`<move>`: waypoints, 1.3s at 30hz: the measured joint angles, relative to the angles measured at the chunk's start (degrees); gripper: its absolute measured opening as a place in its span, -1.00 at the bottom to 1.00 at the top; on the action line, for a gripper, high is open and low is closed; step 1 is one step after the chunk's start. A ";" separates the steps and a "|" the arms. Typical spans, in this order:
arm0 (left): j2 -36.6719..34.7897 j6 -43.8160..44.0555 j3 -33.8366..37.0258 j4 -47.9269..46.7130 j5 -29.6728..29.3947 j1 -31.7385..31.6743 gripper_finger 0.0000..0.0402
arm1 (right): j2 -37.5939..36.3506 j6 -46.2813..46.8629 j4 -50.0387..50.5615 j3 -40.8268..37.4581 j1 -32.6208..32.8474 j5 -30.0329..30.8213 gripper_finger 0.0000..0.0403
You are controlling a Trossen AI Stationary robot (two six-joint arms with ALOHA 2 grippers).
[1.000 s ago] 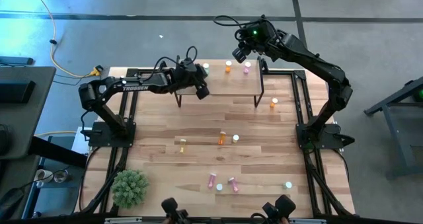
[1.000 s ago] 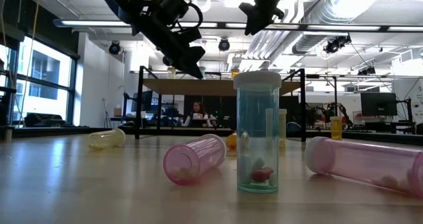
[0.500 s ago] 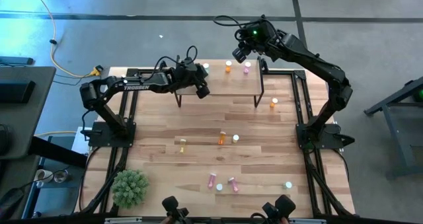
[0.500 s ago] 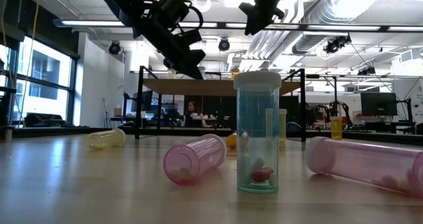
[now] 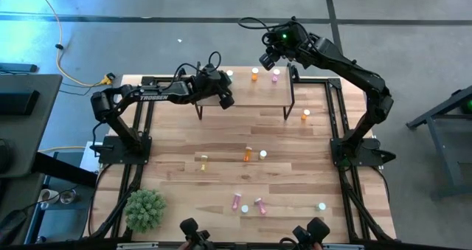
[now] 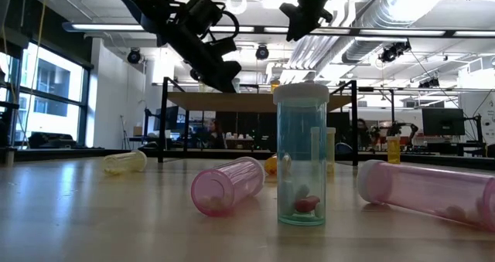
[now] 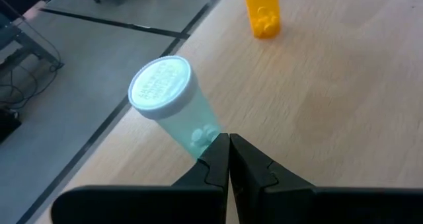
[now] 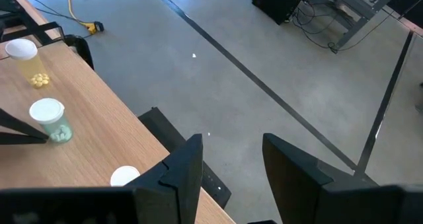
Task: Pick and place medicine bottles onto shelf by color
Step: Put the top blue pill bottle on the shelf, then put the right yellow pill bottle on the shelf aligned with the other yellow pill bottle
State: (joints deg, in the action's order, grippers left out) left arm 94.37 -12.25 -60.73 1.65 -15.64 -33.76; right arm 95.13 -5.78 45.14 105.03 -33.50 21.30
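The left gripper (image 7: 229,159), jaws closed and empty, hovers beside a green bottle (image 7: 173,106) on the shelf (image 5: 243,95). It looks light, rigid and slippery; grasp mid-body. The right gripper (image 8: 231,159) waits open above the shelf's far edge.

- The tabletop (image 5: 287,139) was light wooden planks, matt and grained.
- The shelf (image 5: 254,94) had a smooth pale wood board on thin black metal legs.
- The medicine bottles (image 6: 301,158) looked like translucent glossy plastic with matt white caps.
- The gripper fingers (image 8: 182,168) were dark and matt.
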 joint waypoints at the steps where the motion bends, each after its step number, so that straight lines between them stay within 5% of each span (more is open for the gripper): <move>1: 0.00 0.00 0.00 0.02 0.00 0.00 -1.00 | 0.00 0.00 -0.02 0.00 0.00 0.00 -0.26; 28: -0.24 -0.19 0.00 1.55 -2.47 0.53 -1.00 | 0.00 1.51 -0.04 0.00 0.20 -0.02 -0.26; 39: -7.57 6.75 0.00 -3.44 -4.29 2.57 -1.00 | -0.07 0.81 1.46 0.00 2.06 -0.05 -0.26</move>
State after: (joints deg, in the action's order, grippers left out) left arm 86.80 -5.50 -60.73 -1.79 -19.93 -31.19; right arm 95.06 -4.97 46.60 105.03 -31.43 21.25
